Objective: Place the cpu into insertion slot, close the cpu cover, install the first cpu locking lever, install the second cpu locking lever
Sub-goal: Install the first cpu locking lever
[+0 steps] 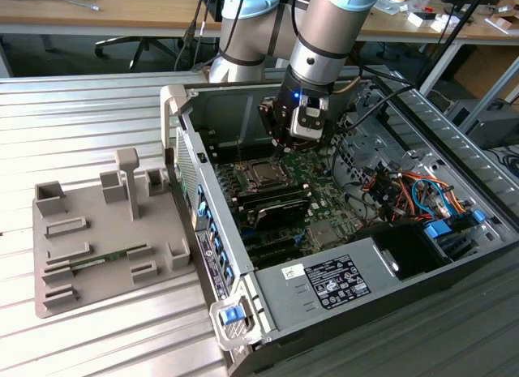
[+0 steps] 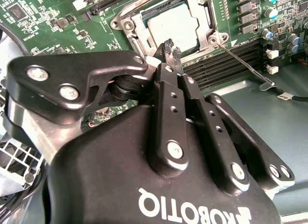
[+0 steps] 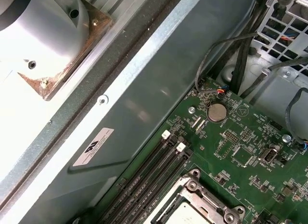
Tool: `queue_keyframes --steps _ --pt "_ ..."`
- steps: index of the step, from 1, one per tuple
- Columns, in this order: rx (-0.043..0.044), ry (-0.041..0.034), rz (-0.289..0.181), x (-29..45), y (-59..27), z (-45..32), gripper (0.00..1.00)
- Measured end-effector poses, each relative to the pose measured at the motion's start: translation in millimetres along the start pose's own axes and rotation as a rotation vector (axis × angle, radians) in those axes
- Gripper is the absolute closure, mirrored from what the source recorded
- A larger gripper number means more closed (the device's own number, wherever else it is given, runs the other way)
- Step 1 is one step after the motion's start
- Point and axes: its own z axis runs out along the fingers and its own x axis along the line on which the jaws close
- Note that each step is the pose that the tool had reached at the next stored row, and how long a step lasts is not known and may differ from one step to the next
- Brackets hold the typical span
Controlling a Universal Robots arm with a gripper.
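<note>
**Chip in its slot, cover down**

The gripper [image 2: 168, 46] has its fingers pressed together, just over one edge of the cpu cover [image 2: 204, 12]; the cover lies flat around the cpu [image 2: 174, 27]; the cpu sits in the insertion slot [image 1: 248, 176] on the green board [image 2: 38, 26]; a thin lever [image 2: 243, 64] sticks out from one cover corner; the slot is near the far wall of the case [image 1: 227, 109].

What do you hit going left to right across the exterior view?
grey fixture tray → case side wall with blue clips → cpu → orange and blue cable bundle → blue drive caddy
</note>
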Motion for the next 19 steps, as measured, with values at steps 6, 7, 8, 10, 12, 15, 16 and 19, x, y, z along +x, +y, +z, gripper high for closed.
queue_keyframes --steps 6,7,8,10,12,15,16,19 --pt "0.0004 -0.0005 -0.015 0.0 0.0 0.0 0.90" --pt "0.0005 -0.0006 -0.019 0.0 0.0 0.0 0.90" --pt "0.0007 -0.0007 -0.023 0.0 0.0 0.0 0.90" --pt "0.0009 -0.0009 -0.029 0.0 0.0 0.0 0.90" --pt "0.0011 -0.0011 -0.038 0.0 0.0 0.0 0.90" --pt "0.0014 -0.0014 -0.049 0.0 0.0 0.0 0.90" --pt "0.0015 -0.0015 -0.052 0.0 0.0 0.0 0.90" --pt "0.0017 -0.0017 -0.060 0.0 0.0 0.0 0.90"
